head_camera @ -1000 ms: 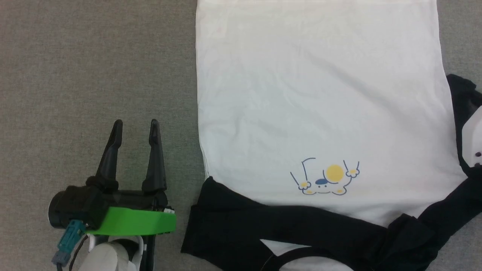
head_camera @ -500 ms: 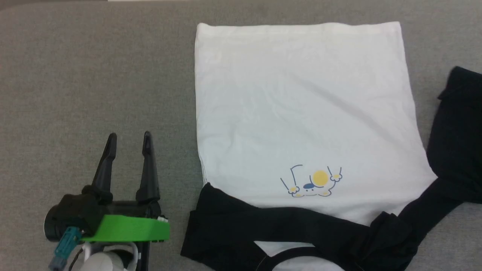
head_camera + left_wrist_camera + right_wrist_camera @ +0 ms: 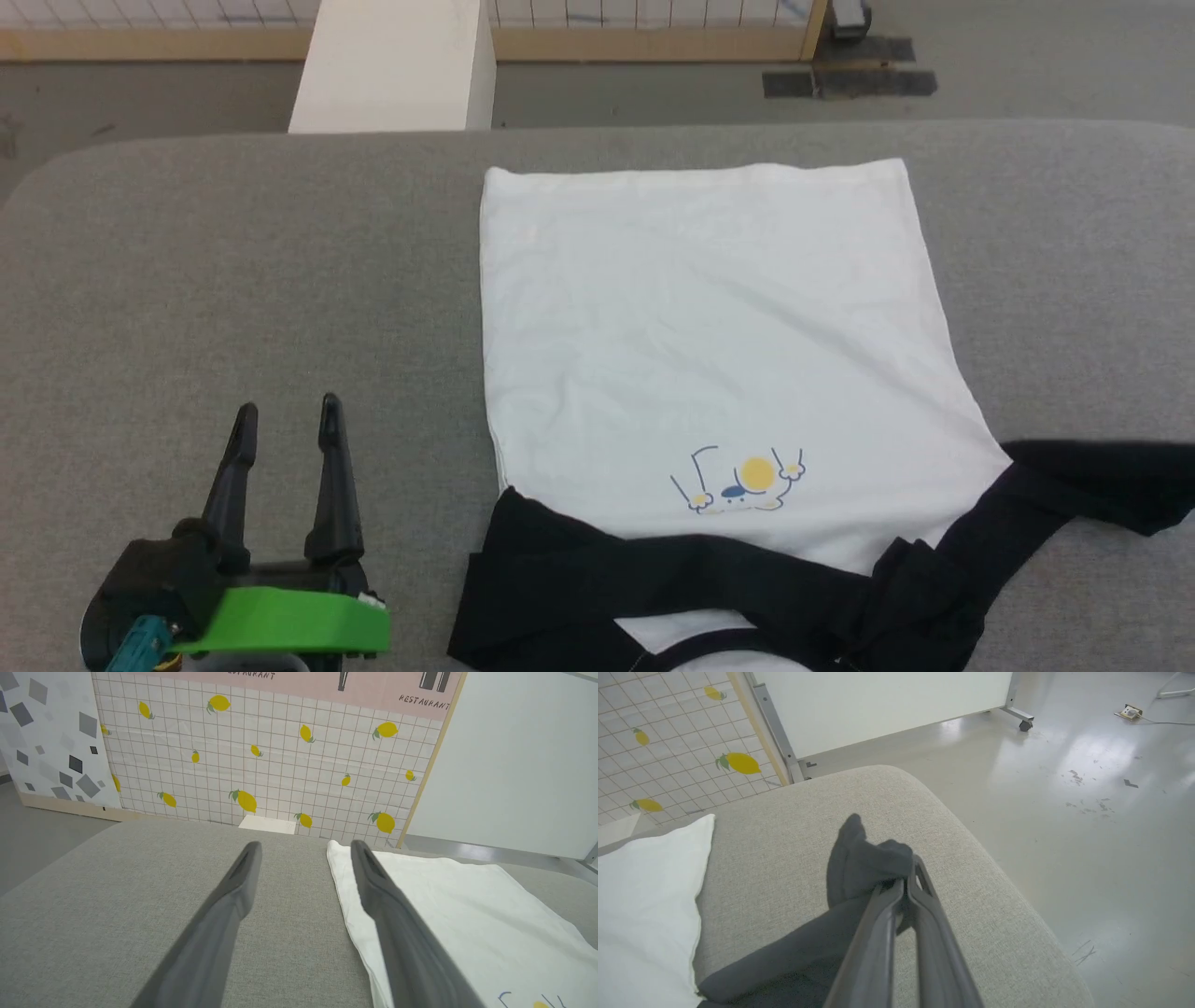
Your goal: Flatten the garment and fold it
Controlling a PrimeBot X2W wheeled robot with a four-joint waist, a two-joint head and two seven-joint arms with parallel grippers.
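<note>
left gripper (image 3: pixel 288 408) spread, right gripper (image 3: pixel 908 877) clamped

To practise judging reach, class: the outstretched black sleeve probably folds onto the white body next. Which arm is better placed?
Right, probably. The right gripper is shut on the black sleeve, ready to carry it; the left gripper hangs open over the grey surface beside the white body, touching no cloth.

A grey fabric-covered worktop (image 3: pixel 233 280) with rounded corners. In the head view, a white block (image 3: pixel 392 65) stands beyond its far edge at 11 o'clock, and dark floor mats (image 3: pixel 850 82) lie at 1 o'clock. Behind is a white tiled wall panel (image 3: pixel 280 756) printed with yellow lemons. In the right wrist view, a glossy grey floor (image 3: pixel 1087 812) lies at 3 o'clock and a white partition (image 3: pixel 878 704) on casters stands at 12 o'clock.
</note>
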